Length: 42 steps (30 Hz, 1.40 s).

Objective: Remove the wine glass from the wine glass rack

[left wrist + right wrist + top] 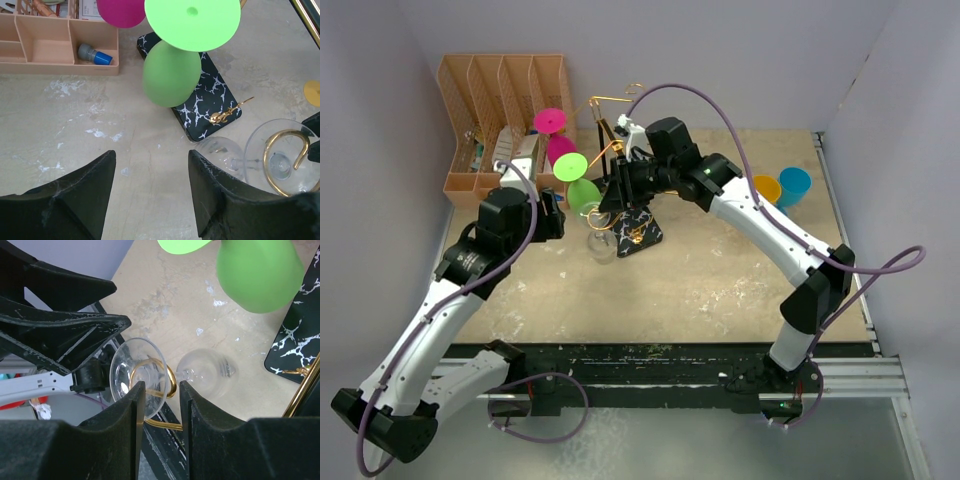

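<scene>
Step in hand, my read: the left gripper (150, 161) lines up on the clear wine glass (222, 150). Its jaws are wide apart with nothing between them, and they point at bare table beside the wine glass rack (200, 107) base, with the glass off toward one side of its view. It should shift across to the glass and take the stem between foot and bowl. Close softly since the walls are thin, then slide the foot out along the gold arm past the curl, not straight down. The right gripper (159, 388) is part open at the rack's curled arm end, pads not yet closed on the gold loop. Clamping there would be good for bracing, so the rack doesn't tip. Watch the green glass (172, 72) hanging on the rack just beside it. The clear glass hangs from the rack's near arm, foot hooked over the curl, bowl free just off the base corner. It's fully transparent with a round bowl, short stem and flat foot, so the edges are hard to see. It looks intact and empty.
</scene>
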Available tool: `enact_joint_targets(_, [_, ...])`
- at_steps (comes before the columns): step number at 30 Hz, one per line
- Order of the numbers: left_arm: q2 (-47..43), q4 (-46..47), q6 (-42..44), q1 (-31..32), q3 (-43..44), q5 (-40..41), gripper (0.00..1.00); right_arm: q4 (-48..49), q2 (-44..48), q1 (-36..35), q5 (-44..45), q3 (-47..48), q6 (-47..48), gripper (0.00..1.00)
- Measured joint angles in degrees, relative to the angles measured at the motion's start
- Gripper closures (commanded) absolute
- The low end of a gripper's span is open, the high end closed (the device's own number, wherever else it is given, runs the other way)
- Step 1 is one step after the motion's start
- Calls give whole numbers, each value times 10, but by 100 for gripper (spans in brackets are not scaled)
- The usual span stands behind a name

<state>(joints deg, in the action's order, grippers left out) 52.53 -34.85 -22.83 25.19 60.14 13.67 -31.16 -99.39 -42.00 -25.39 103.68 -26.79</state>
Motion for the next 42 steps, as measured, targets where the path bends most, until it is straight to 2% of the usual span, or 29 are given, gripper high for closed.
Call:
enact_joint_targets(21, [45,14,1,0,4,-30,40,31,0,0,-44,-1,-3,65])
enact_joint_targets(29, [52,18,1,0,4,-35,41,36,0,2,-56,-6,-3,72])
enact_joint_targets(39, [53,25,1,0,5,-42,41,34,0,3,-60,-18,-1,71])
enact_joint_targets(42, [53,25,1,0,5,-45,42,34,0,3,-62,-18,0,75])
